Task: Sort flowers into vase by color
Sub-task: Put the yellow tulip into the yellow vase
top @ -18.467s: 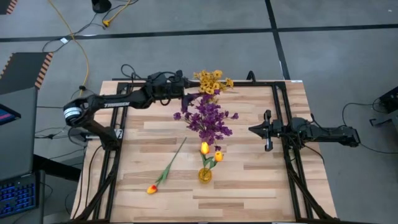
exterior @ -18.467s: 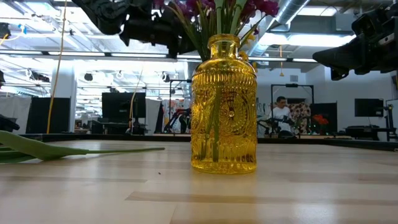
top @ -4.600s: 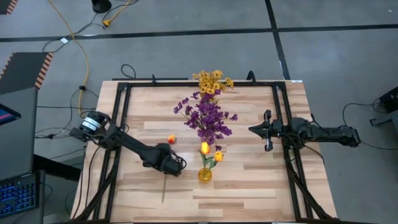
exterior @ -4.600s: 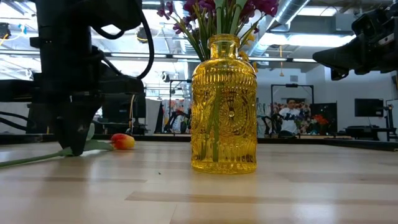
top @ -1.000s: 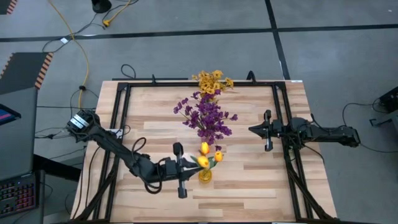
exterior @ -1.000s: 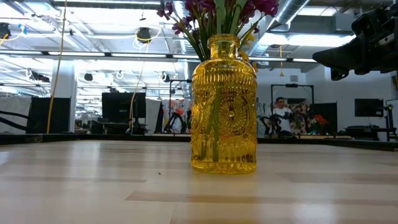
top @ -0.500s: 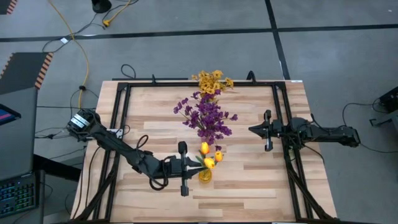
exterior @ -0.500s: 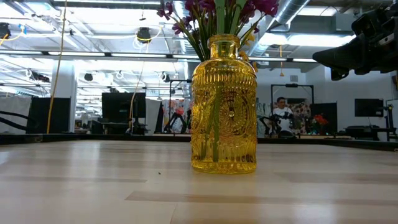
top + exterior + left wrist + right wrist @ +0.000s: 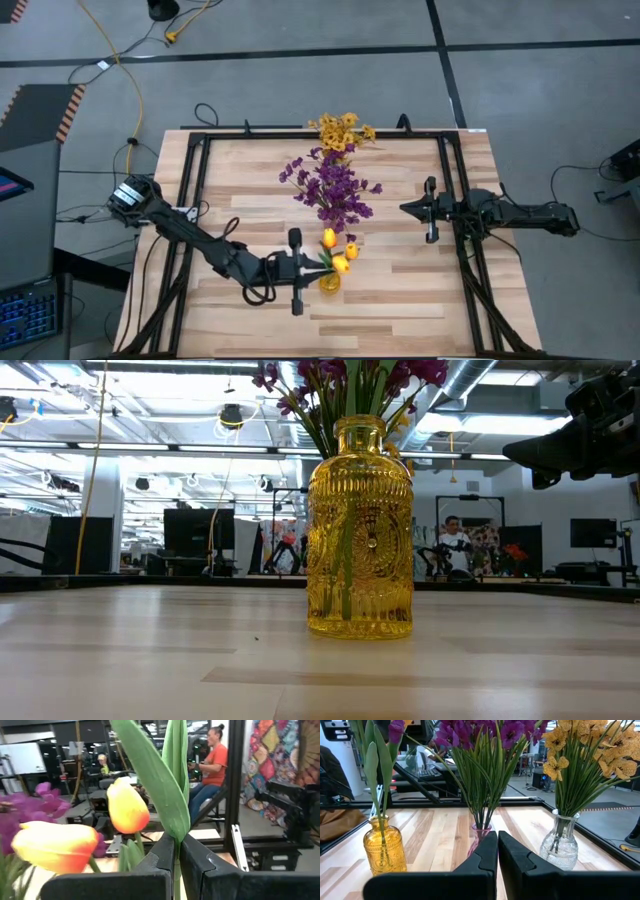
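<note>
High view: my left gripper (image 9: 312, 267), clamped on last tulip (image 9: 339, 263) right above amber vase (image 9: 329, 281); purple blooms (image 9: 333, 190) & yellow blooms (image 9: 341, 131) already sorted, right gripper (image 9: 408, 209) idle, shut.

Amber-yellow vase (image 9: 360, 530) with embossed ribbing; yellow-orange tulips (image 9: 128, 805) on green stems; purple blossoms (image 9: 333, 190); small yellow blooms (image 9: 342, 130); pale striped-wood bench (image 9: 400, 290); a perhaps pinkish middle vase (image 9: 479, 837).
</note>
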Robot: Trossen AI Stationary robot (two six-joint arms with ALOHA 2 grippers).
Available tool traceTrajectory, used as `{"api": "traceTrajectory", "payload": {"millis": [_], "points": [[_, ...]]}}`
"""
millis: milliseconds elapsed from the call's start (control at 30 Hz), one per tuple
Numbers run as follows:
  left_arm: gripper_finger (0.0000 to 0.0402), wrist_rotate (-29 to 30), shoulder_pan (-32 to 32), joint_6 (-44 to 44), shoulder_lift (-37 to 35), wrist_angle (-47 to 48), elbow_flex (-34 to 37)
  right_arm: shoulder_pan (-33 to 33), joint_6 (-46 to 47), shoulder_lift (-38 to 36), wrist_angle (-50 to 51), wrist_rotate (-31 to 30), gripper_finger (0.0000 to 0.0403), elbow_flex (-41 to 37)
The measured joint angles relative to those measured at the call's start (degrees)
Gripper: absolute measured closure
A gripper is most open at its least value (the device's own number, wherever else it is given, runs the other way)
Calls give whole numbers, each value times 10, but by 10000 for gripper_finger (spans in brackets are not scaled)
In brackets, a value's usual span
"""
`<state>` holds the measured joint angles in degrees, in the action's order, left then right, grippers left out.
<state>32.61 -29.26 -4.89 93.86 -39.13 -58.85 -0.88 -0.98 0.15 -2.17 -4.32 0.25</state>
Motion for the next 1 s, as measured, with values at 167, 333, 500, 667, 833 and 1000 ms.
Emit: {"api": "traceTrajectory", "payload": {"millis": [167, 333, 500, 667, 833, 1000], "points": [[401, -24, 8, 7, 0, 10, 0, 0, 0, 0, 0, 0, 360, 0], [401, -24, 9, 17, 0, 19, 0, 0, 0, 0, 0, 0, 360, 0], [400, -29, 9, 12, 0, 31, 0, 0, 0, 0, 0, 0, 360, 0], [367, -47, 9, 4, 0, 39, 0, 0, 0, 0, 0, 0, 360, 0], [322, -55, 9, 11, 0, 43, 0, 0, 0, 0, 0, 0, 360, 0], [291, -56, 9, 26, 0, 57, 0, 0, 0, 0, 0, 0, 360, 0]]}}
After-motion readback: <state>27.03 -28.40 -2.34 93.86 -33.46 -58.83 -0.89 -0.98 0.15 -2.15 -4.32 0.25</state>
